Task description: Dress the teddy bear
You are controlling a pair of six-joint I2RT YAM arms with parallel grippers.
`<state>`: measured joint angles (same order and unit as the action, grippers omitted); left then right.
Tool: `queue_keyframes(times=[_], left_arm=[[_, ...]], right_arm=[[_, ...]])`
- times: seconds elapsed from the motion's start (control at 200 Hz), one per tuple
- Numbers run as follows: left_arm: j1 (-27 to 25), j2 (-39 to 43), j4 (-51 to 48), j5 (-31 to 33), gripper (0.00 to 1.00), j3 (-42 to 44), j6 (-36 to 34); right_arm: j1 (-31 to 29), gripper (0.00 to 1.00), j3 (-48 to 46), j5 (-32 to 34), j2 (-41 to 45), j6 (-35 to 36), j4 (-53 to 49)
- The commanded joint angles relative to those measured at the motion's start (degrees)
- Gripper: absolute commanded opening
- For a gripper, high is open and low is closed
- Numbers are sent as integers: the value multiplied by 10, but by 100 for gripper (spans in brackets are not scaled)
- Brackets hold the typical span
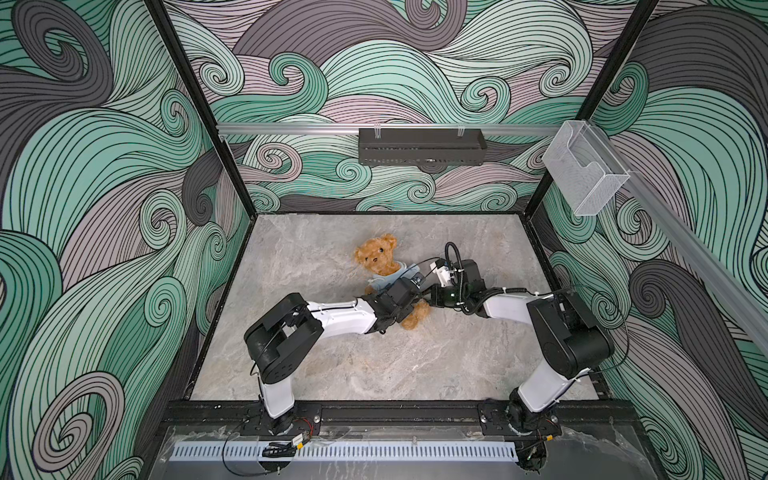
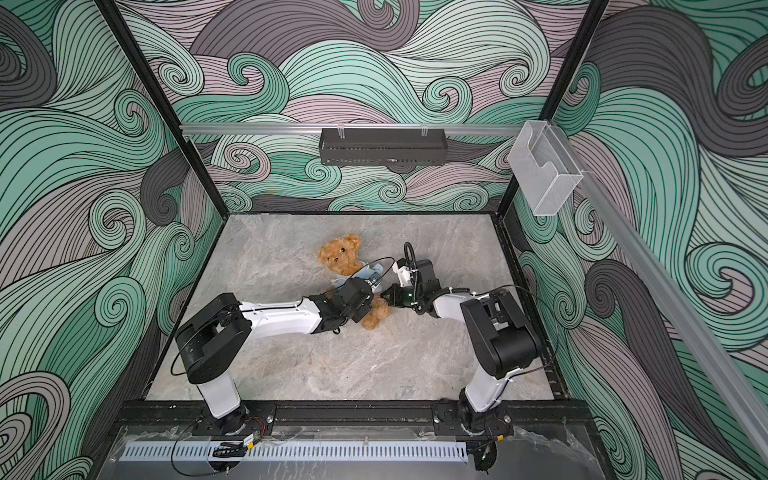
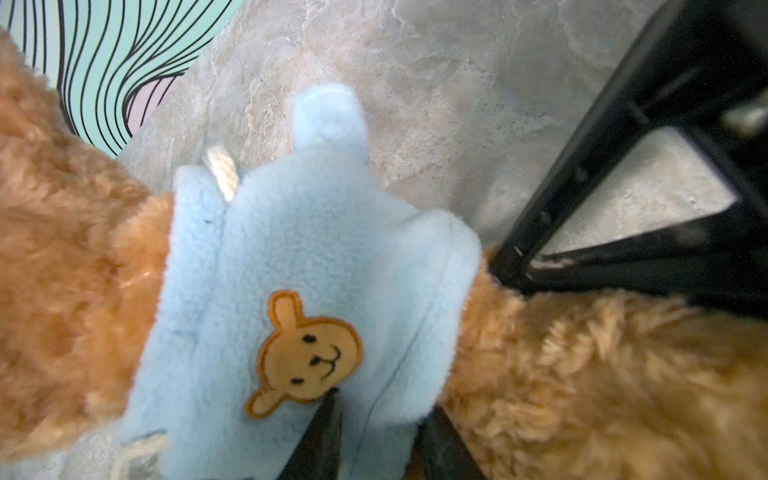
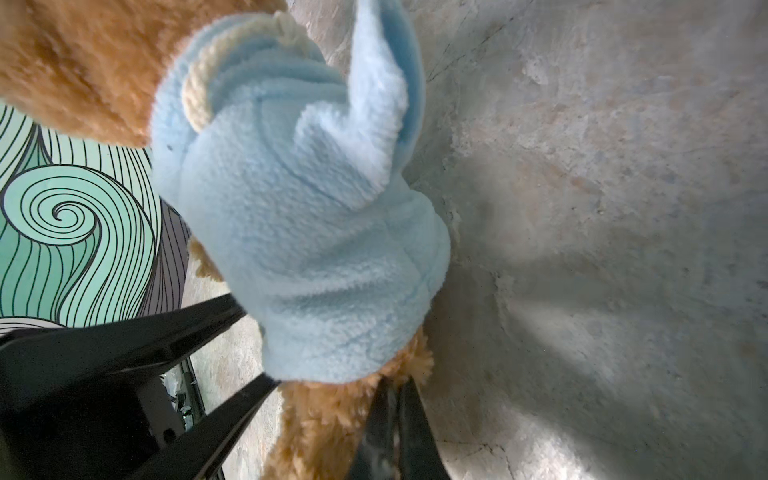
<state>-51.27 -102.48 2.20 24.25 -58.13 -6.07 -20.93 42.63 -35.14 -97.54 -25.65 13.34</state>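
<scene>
blue shirt [image 3: 311, 249] is round the teddy bear [image 1: 376, 255], both arms down at the hem

so the teddy bear is on its back around the middle of the grey marble table [image 1: 332, 374]. its head points toward the back wall and one leg pokes out toward the front from under the left arm. the shirt covers its torso with the bear-face patch [image 3: 303, 353] facing up, and one sleeve [image 3: 328, 116] sticks out sideways over the marble.

the left gripper [image 3: 382, 401] comes in over the belly. its fingers are only a narrow gap apart, with the shirt's lower hem sitting between them. honestly can't tell if it's properly pinched or just straddled.

the right gripper [image 4: 397, 384] has its fingers pressed together, tips against the fur right under the hem on the bear's side. can't tell if any fur or fleece is caught in there. the two grippers sit near each other at the bear's waist.
</scene>
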Motion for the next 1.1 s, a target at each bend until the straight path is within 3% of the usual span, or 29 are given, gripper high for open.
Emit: queue_keyframes(times=[0.0,0.095,0.185,0.295,0.43,0.57,0.695,0.96,1.095], left_arm=[[17,-18,18,14,28,-6,-2],[24,-19,24,-8,18,-8,2],[31,-8,18,-53,0,-9,18],[49,9,-7,-121,0,-9,56],[76,42,-10,-201,0,9,106],[90,71,5,-245,0,32,148],[93,87,9,-280,0,41,159],[93,108,5,-297,0,54,167],[93,132,15,-305,0,65,168]], right_arm=[[1,6,2,5,-2,11,-21],[1,6,2,9,0,19,-29],[2,9,-1,15,10,35,-36],[1,19,-14,27,41,61,-25],[-6,40,-31,49,93,89,-6],[-32,57,-38,88,146,135,4],[-67,69,-30,127,138,158,15],[-83,72,3,134,73,156,28],[-83,72,-33,163,60,171,55]])
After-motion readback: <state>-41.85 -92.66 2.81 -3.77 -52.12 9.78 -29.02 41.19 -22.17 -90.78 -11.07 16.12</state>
